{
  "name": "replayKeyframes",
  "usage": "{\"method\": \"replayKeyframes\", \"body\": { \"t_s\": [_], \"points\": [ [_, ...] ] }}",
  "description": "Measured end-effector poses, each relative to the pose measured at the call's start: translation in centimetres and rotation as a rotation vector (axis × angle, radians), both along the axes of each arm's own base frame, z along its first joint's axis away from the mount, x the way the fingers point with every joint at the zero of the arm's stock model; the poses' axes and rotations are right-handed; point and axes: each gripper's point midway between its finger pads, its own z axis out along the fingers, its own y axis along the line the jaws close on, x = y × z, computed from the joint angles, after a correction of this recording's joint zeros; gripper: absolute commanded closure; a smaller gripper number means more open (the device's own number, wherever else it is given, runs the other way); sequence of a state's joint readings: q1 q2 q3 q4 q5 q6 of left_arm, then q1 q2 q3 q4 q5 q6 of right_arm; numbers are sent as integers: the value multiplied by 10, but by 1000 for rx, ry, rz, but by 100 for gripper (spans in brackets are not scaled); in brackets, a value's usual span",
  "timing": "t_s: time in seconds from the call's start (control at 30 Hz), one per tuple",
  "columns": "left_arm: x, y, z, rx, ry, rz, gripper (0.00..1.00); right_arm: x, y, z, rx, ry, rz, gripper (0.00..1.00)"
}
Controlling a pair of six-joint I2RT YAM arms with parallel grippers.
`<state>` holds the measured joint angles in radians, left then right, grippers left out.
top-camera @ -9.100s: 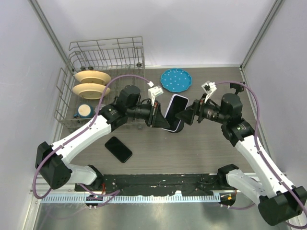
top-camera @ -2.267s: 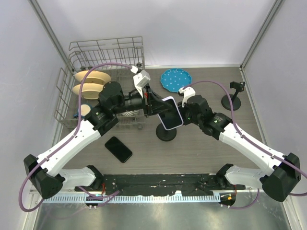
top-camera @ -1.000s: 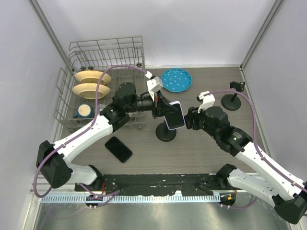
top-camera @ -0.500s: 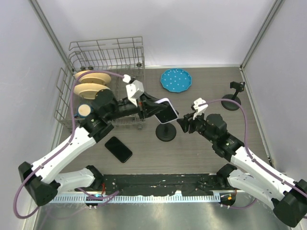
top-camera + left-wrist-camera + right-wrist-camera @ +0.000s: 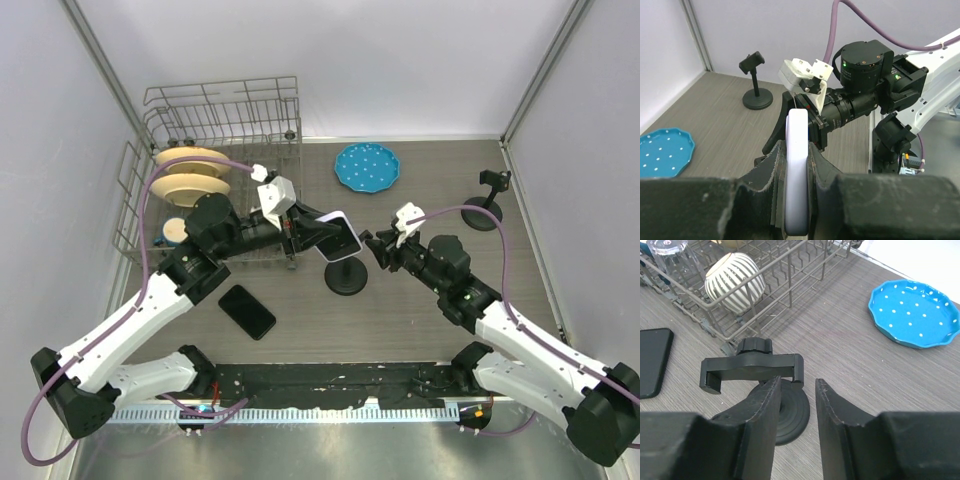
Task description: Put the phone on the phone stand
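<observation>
The dish rack (image 5: 222, 105) is sitting close behind the left gripper (image 5: 797, 152), so a wide swing of that arm could be catching its wires. The bigger worry is the phone stand (image 5: 789, 415). It is standing free on its round base just ahead of the right gripper (image 5: 796, 384) and nothing is holding it. Those jaws are standing apart with only the base showing through the gap, so a push from the phone or a brush from a finger could be tipping or sliding it. Its clamp cradle (image 5: 751, 369) is lying right at the tip of one right finger – a nudge there could be turning it away from the phone.

The left gripper is clenching the white phone (image 5: 797, 127) edge-on between its pads, so the phone is hanging in the air, above the stand and to the left gripper's side of it, not yet seated. Coming down tilted or off-centre, it could be missing the narrow cradle and slipping out on release.

Against the view a second earlier, the left arm is sitting higher. The phone is now lying nearer that arm than over the stand, and the right gripper is sitting lower with its jaws less open.
</observation>
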<state>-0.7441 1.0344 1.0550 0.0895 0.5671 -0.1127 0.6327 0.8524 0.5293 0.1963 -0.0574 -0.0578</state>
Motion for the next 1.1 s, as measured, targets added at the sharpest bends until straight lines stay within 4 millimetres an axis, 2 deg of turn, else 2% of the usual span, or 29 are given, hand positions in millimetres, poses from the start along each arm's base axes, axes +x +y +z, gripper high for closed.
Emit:
{"method": "replayKeyframes", "body": {
  "t_s": [0.43, 0.63, 0.87, 1.03, 1.1],
  "points": [
    [-3, 3, 2, 0, -11, 3, 100, 5, 2, -9, -32, 6, 0, 63],
    [-3, 3, 2, 1, -10, 1, 100, 7, 3, -16, -56, 15, 2, 71],
    [-4, 3, 2, 1, -11, -3, 100, 8, 3, -13, -59, 1, 3, 71],
    [-4, 2, 1, 3, -9, -4, 100, 9, 3, -13, -60, -3, 4, 78],
    [-3, 1, -1, 6, -5, -5, 100, 9, 3, -12, -61, -6, 6, 85]
  ]
}}
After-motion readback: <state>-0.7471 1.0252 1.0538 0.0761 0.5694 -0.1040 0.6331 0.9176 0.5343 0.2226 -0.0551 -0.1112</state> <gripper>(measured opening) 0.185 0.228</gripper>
